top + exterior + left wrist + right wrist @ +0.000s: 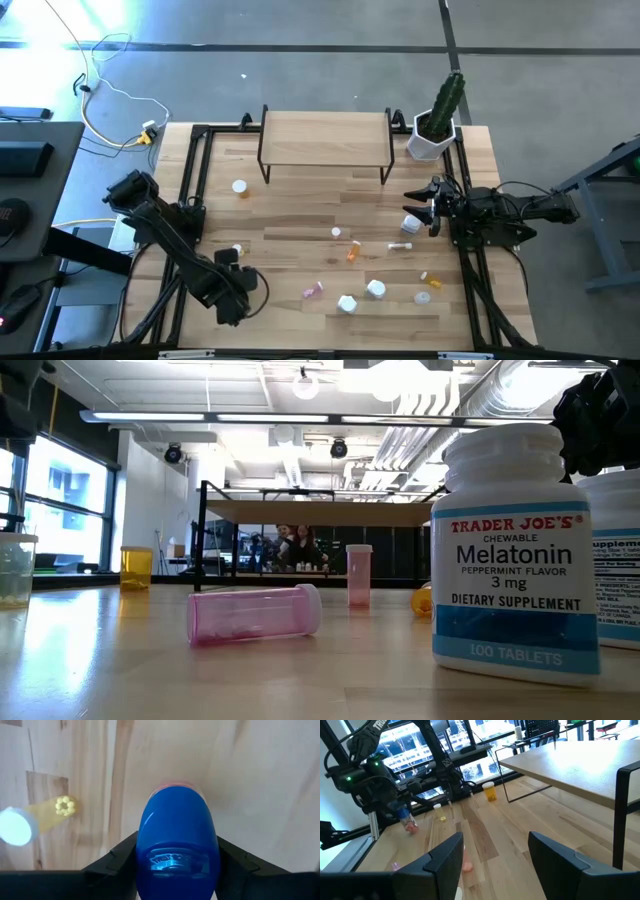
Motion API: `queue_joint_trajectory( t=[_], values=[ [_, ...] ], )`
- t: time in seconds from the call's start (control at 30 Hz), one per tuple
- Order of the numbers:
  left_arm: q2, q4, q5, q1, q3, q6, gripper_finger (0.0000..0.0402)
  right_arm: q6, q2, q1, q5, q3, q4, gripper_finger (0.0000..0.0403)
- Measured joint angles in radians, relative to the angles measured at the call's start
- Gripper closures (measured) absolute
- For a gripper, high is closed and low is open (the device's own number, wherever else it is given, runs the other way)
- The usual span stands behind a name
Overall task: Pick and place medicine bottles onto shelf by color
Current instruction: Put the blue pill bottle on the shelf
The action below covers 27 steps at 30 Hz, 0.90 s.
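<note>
Your left gripper (177, 870) pinches a blue-capped bottle (176, 840) above the table (270, 780).
Your right gripper (495, 857) waits, fingers spread, beside the shelf (580, 762).

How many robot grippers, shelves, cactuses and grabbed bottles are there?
Grippers: 2 (left gripper, right gripper)
Shelf: 1
Cactus: 1
Grabbed bottles: 1, the blue-capped bottle in the left gripper
Total: 5
</note>
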Motion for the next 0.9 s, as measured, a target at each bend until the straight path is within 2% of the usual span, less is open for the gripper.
queue_joint_trajectory(
  t=[0.23, 0.5, 0.7, 0.9],
  values=[
    [-0.111, 0.001, 0.029, 0.029, 0.003, 0.025, 0.0229, 0.0, 0.0, 0.0, 0.0, 0.0, 0.0, 0.0188],
    [-0.276, -0.01, -0.006, 0.128, 0.074, 0.121, 0.0228, 0.0, 0.001, 0.0, 0.0, 0.0, 0.0, 0.0188],
    [-0.372, -0.038, -0.024, 0.273, 0.137, 0.241, 0.0227, 0.0, 0.001, 0.0, 0.0, 0.0, 0.0, 0.0188],
    [-0.422, -0.118, -0.055, 0.48, 0.22, 0.432, 0.0226, 0.0, 0.002, 0.0, 0.0, 0.0, 0.0, 0.0188]
  ],
)
